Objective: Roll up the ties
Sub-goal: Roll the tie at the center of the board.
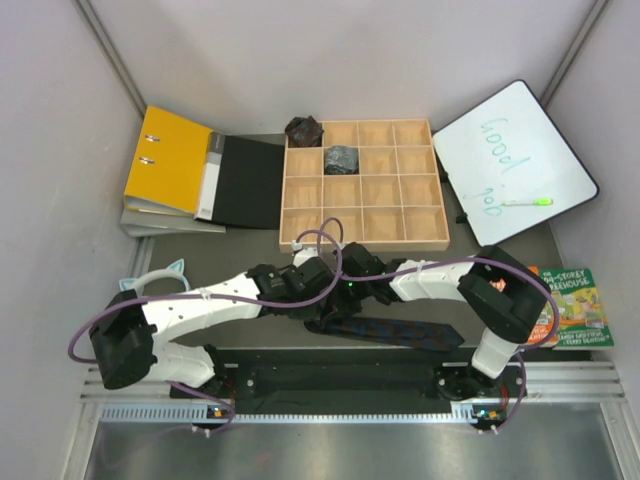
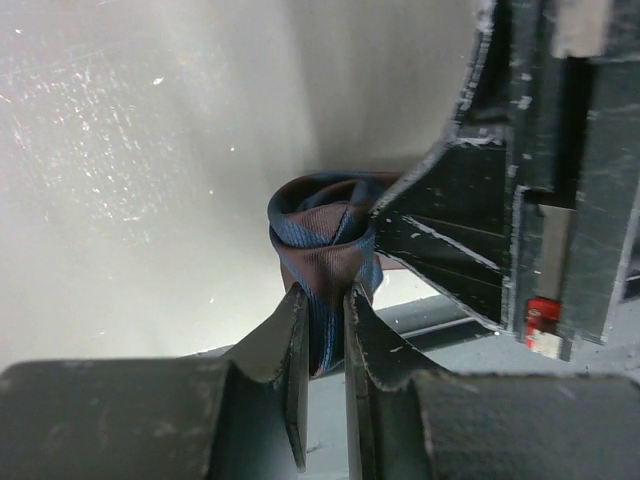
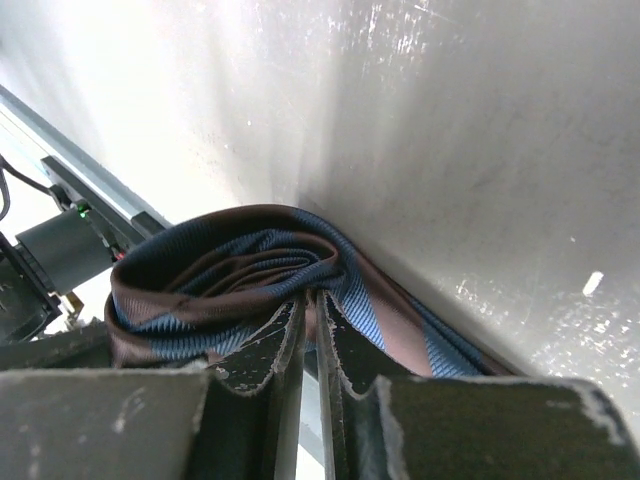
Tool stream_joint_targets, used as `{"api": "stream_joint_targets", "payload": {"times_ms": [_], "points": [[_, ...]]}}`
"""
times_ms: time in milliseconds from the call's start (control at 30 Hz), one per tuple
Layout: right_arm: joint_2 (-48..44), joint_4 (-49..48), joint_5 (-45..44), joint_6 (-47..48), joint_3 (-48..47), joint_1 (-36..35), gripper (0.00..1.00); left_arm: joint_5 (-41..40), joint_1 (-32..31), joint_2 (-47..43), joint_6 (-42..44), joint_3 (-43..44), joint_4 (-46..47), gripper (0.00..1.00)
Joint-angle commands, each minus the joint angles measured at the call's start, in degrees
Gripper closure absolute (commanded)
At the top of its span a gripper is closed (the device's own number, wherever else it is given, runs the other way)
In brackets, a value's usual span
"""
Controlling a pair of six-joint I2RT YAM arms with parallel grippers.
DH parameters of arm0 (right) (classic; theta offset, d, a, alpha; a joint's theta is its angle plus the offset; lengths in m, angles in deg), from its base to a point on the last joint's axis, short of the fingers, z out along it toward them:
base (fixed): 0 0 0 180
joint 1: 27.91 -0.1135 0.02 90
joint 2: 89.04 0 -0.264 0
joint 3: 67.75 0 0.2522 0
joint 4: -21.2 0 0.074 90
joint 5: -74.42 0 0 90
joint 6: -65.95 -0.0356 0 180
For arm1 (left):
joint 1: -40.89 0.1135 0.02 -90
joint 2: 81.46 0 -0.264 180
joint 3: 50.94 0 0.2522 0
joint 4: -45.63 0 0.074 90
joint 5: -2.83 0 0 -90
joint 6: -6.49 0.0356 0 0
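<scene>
Left wrist, right wrist: left tool [image 2: 326,300] and right tool [image 3: 312,300] each nearly together, clamped on the striped tie [image 2: 320,225].

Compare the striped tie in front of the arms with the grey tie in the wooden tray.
Shape: the striped tie lies mostly as a long strip, one end coiled; the grey tie is a compact bundle.
Place: the striped tie is on the table; the grey tie sits in a tray compartment.
Grip: the left gripper and right gripper have jaws shut on the striped tie; the grey tie is untouched.
Both are fabric ties.
</scene>
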Motion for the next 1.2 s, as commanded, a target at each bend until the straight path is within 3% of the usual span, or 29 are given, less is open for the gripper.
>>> {"api": "stream_joint_targets", "payload": {"times_ms": [0, 600, 1167], "points": [[0.97, -3.98, -0.19, -0.68, -2.38, -1.13, 0.90, -0.47, -1.55, 1.02, -1.61, 4.00, 0.50, 0.98], [-2.81, -0.99, -1.42, -0.77, -0.53, -0.43, 0.87, -2.05, -6.04, 9.19, -3.81, 8.75, 0.24, 0.99], [-17.04, 6.92, -2.12, 2.84, 8.08, 6.07, 0.82, -3.11, -7.88, 15.79, -3.98, 10.60, 0.51, 0.99]]}}
